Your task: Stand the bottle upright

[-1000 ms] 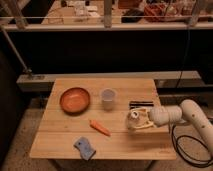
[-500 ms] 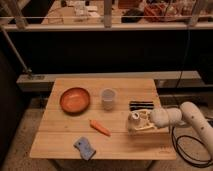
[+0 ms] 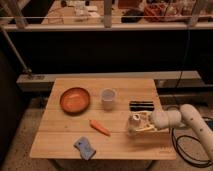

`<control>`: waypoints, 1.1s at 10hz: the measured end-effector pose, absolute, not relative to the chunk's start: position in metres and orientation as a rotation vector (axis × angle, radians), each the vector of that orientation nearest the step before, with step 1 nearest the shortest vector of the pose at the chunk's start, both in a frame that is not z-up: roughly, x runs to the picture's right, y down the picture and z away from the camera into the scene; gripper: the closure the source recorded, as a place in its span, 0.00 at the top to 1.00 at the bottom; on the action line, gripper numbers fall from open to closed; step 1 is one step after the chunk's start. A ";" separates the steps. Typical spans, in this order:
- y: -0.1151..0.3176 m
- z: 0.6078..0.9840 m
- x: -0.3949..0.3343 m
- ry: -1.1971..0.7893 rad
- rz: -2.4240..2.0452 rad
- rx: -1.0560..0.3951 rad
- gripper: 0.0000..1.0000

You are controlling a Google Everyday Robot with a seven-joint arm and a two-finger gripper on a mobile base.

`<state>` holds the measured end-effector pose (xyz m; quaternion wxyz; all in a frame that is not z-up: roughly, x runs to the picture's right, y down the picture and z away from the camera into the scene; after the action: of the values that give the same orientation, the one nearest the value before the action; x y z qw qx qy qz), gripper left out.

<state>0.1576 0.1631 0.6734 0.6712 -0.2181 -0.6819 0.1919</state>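
The bottle (image 3: pixel 135 121) is a small clear plastic bottle with a white top at the right front of the wooden table (image 3: pixel 65 135). Its narrower round top points up and towards the camera, and it looks tilted. My gripper (image 3: pixel 143 125) reaches in from the right on a pale arm (image 3: pixel 192 122) and is closed around the bottle's body, well above the table top. The bottle's lower part shows below the gripper's fingertips.
A translucent whitish cup (image 3: pixel 108 97) stands mid-table. A flat black bar (image 3: pixel 141 105) lies just behind the gripper. An orange bowl (image 3: pixel 75 99) is at the left, a carrot (image 3: pixel 100 127) in front of centre, and a blue sponge (image 3: pixel 85 147) near the front edge.
The gripper and the bottle have shifted very slightly together, and the bottle's top has turned a little more upward. Nothing else on the table has moved.
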 end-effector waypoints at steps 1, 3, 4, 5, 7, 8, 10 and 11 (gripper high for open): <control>0.164 0.676 0.158 -1.542 0.429 -0.491 0.00; 0.168 0.682 0.158 -1.550 0.426 -0.496 0.00; 0.170 0.684 0.160 -1.549 0.428 -0.496 0.00; 0.173 0.687 0.161 -1.547 0.432 -0.499 0.00; 0.175 0.691 0.160 -1.541 0.432 -0.506 0.00; 0.177 0.694 0.161 -1.537 0.436 -0.510 0.00; 0.179 0.697 0.164 -1.529 0.451 -0.515 0.00; 0.180 0.698 0.165 -1.524 0.459 -0.520 0.00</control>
<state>0.1648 0.1797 0.6982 0.6694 -0.2309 -0.6762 0.2035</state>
